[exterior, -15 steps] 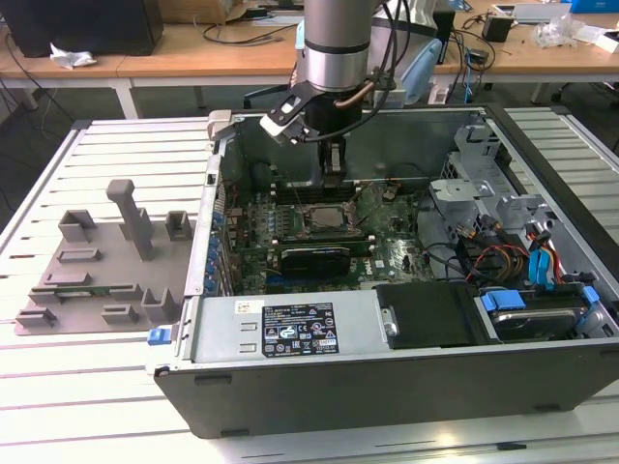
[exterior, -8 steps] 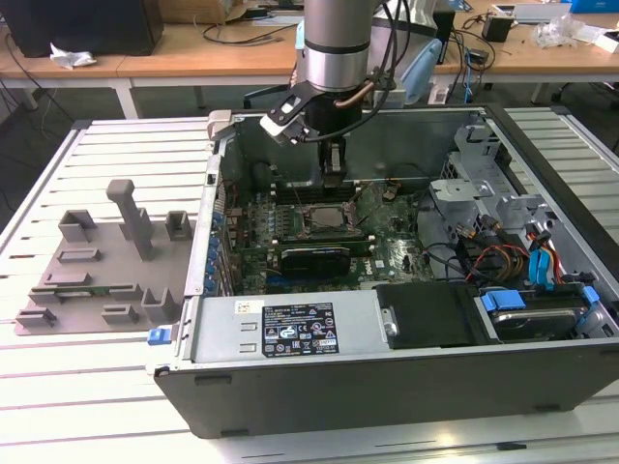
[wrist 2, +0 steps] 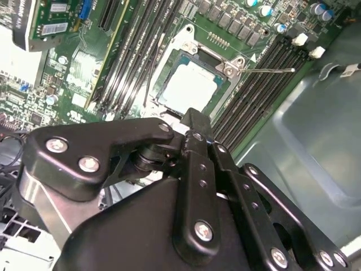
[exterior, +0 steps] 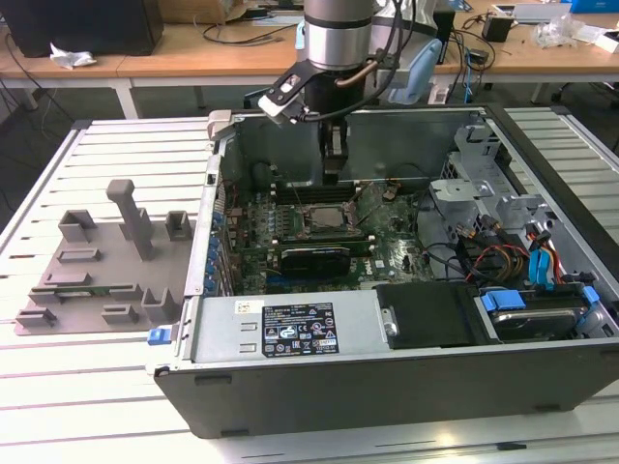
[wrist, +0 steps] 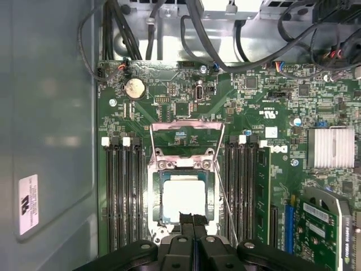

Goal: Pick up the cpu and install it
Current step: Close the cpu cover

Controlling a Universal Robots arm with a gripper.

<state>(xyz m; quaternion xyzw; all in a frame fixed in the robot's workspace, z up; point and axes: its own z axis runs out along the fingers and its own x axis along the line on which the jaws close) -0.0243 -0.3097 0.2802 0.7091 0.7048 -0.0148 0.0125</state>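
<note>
above the socket (wrist: pixel 211 195), the end effector (wrist: pixel 193 215) points straight down, fingers together, over the seated cpu (wrist: pixel 183 196).

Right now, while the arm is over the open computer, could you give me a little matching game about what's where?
Things: 1 cpu; 2 gripper; 3 grey tray; 4 coin battery.
Places: A on the table beside the computer case; B in the socket; C over the socket; D on the green board, round and silver.
Pairs: 1-B, 2-C, 3-A, 4-D.
</note>
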